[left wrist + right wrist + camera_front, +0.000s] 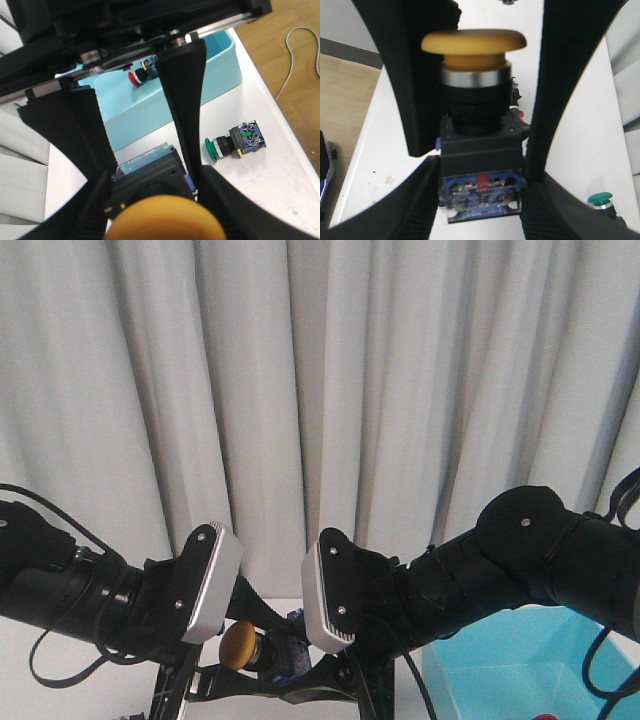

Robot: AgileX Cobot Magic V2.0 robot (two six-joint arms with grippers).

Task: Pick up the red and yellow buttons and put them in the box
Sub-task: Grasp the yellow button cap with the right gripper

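While the red button [134, 77] already lies in the box [150, 107], the yellow button [475, 90] is up off the surface. Both the left claw [150, 175] and right claw [480, 150] clamp its body; boxing it remains.

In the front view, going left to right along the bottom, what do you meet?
Left arm's silver camera housing → yellow button → right arm's silver camera housing → light blue box.
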